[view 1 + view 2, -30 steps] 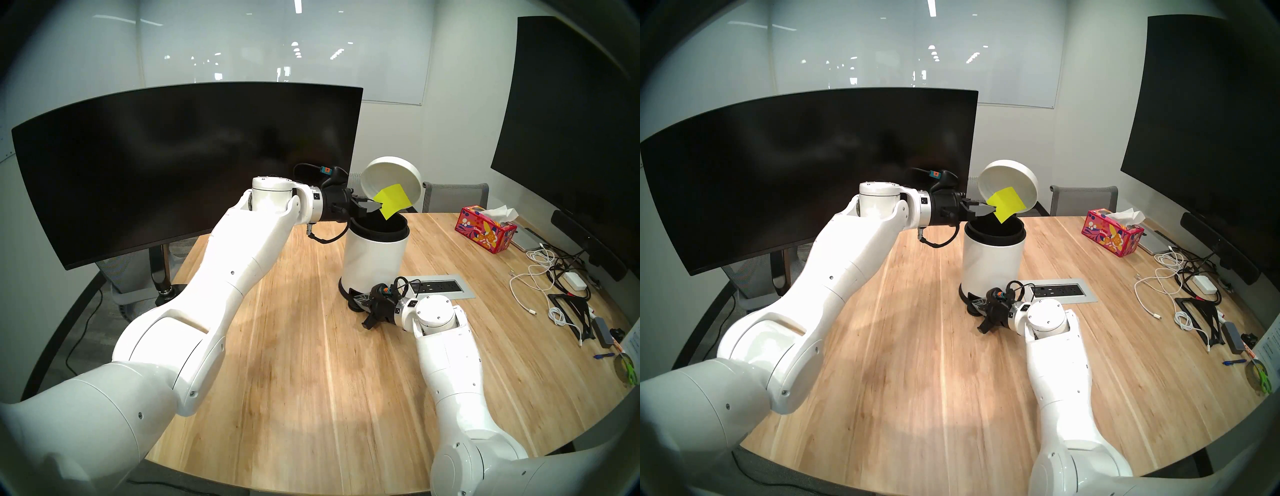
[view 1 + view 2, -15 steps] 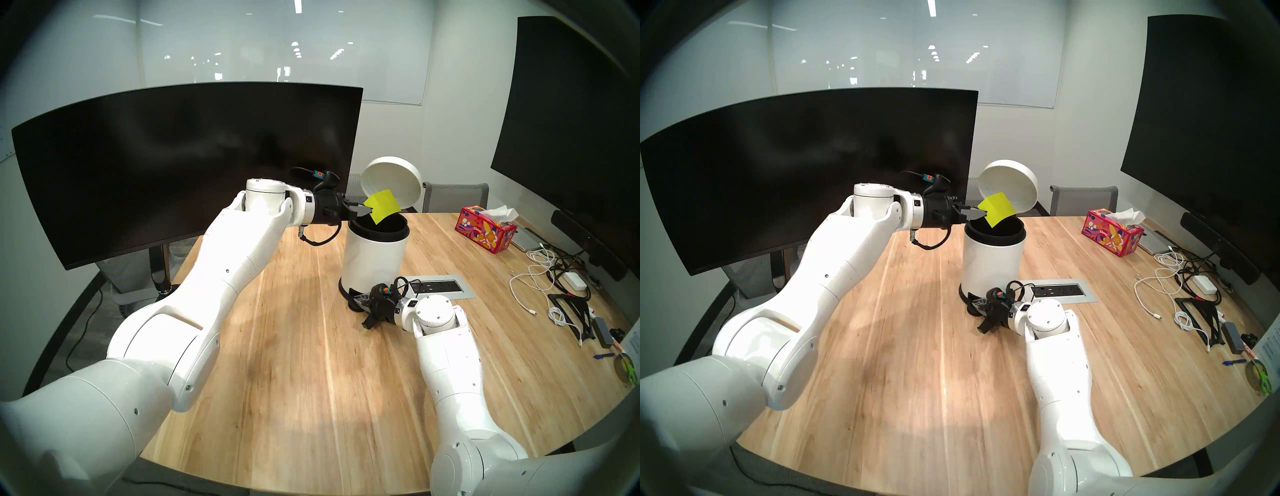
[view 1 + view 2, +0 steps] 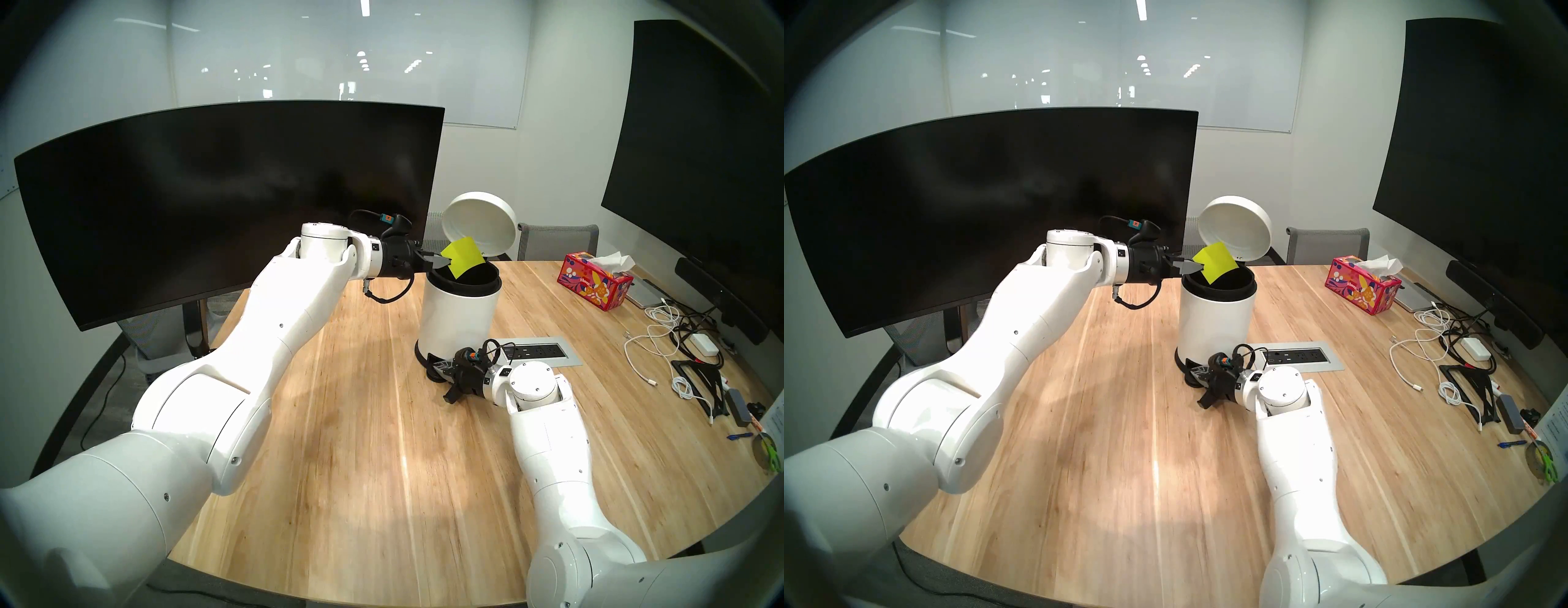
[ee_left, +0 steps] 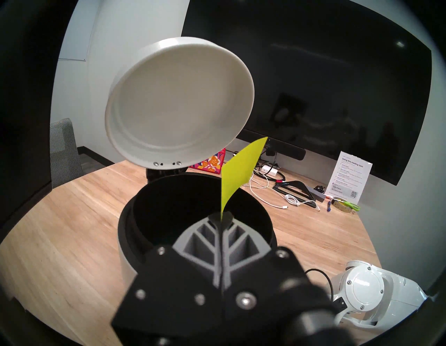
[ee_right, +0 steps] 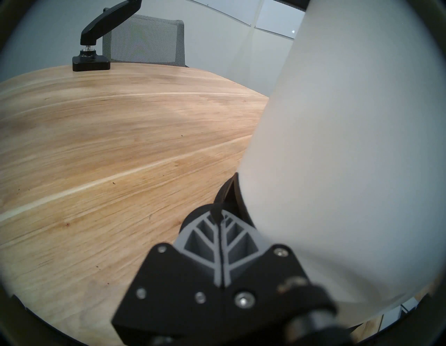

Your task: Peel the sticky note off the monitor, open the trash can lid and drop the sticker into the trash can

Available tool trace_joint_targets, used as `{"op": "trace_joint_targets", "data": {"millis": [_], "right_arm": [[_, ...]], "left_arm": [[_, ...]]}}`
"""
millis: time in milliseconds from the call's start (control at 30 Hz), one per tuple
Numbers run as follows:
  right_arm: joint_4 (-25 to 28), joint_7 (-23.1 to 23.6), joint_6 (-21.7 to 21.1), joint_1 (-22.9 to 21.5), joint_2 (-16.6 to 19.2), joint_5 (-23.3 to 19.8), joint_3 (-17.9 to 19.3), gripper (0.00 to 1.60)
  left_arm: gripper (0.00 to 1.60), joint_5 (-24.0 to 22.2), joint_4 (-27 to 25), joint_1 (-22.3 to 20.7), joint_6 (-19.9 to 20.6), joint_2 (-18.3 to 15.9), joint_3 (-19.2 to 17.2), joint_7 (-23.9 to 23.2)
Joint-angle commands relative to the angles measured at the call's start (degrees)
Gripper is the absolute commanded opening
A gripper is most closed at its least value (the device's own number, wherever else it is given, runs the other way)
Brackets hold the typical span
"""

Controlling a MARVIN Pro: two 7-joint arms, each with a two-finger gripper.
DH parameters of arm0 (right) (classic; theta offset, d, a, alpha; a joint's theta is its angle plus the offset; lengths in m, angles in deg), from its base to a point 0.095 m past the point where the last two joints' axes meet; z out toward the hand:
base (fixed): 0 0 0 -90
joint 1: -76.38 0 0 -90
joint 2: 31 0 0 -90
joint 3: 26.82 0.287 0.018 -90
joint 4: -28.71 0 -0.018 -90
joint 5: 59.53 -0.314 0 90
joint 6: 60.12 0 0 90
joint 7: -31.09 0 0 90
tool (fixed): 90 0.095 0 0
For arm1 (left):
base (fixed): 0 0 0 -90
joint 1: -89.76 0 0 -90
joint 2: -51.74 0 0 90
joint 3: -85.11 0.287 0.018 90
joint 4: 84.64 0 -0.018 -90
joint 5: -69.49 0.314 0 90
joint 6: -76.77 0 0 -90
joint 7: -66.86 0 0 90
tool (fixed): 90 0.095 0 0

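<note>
Note (image 4: 237, 174) edge pinched in left hand (image 4: 220, 218): wrist and head views.

Both arms extended, fingers (image 4: 224, 218) pressed together.

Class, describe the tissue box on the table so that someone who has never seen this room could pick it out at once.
Start at the round wooden table and find the white trash can with its lid up near the middle. Look right of it, towards the big flat black screen: the tissue box lies there. It alone is bright pink with orange flowers, a white tissue poking from its top.
</note>
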Motion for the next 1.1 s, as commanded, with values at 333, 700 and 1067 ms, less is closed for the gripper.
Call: {"op": "trace_joint_targets", "data": {"millis": [333,700,1067], "right_arm": [[0.1,-0.3,0.1,0.0,0.2,0.2,0.3,0.0],[0.1,-0.3,0.2,0.0,0.2,0.2,0.4,0.0],[0.1,-0.3,0.2,0.0,0.1,0.3,0.4,0.0]], "left_arm": [[1.57,-0.2,-0.2,-3.3,-0.4,0.8,0.0,-2.2],[1.38,0.1,0.1,-3.3,0.0,0.7,0.9,-4.5],[1.36,0.2,1.4,-3.9,-0.2,0.9,2.1,-5.1]]}}
